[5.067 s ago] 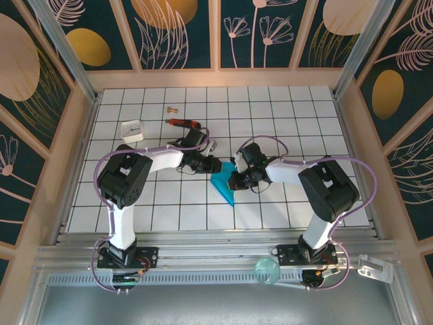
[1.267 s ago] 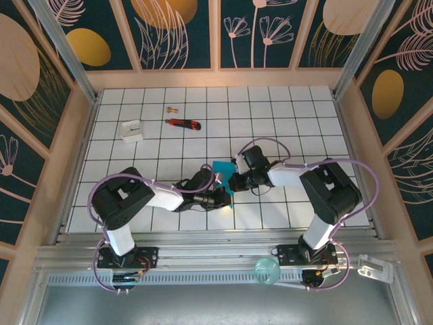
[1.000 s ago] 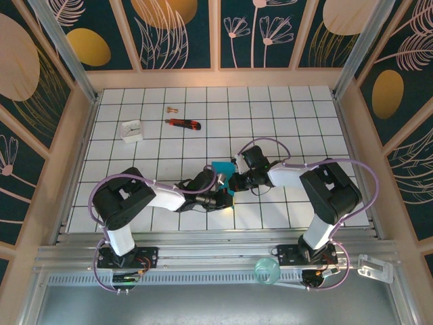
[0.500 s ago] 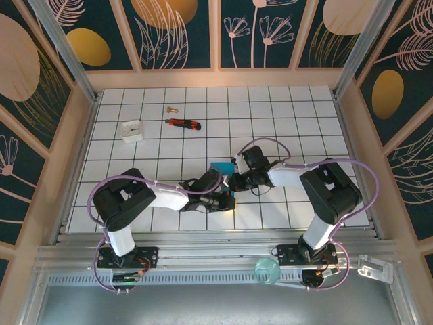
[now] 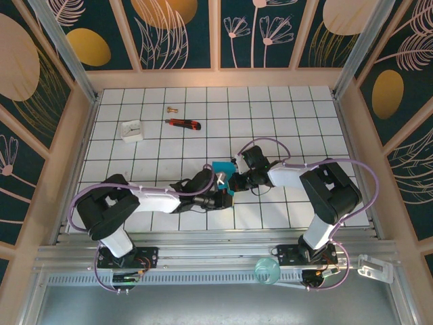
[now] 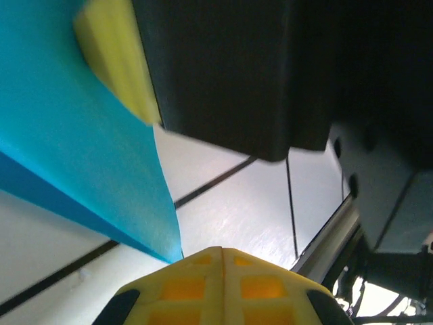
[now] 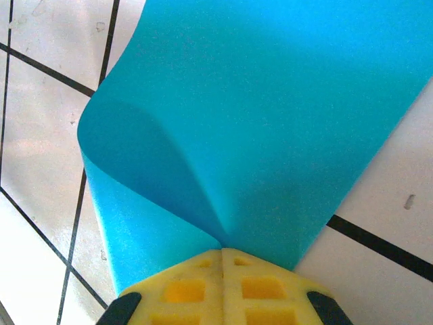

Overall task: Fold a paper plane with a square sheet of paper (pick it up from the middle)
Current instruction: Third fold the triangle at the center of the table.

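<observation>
Though half-hidden overhead, paper [image 7: 257, 115] curls from right jaws.

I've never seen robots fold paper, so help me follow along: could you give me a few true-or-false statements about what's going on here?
1. The right gripper is shut on the teal paper. True.
2. The paper lies flat and unfolded. False: it curls over on itself.
3. The utility knife touches the paper. False: it lies apart, farther back on the table.
4. The white block sits left of the knife. True.
</observation>
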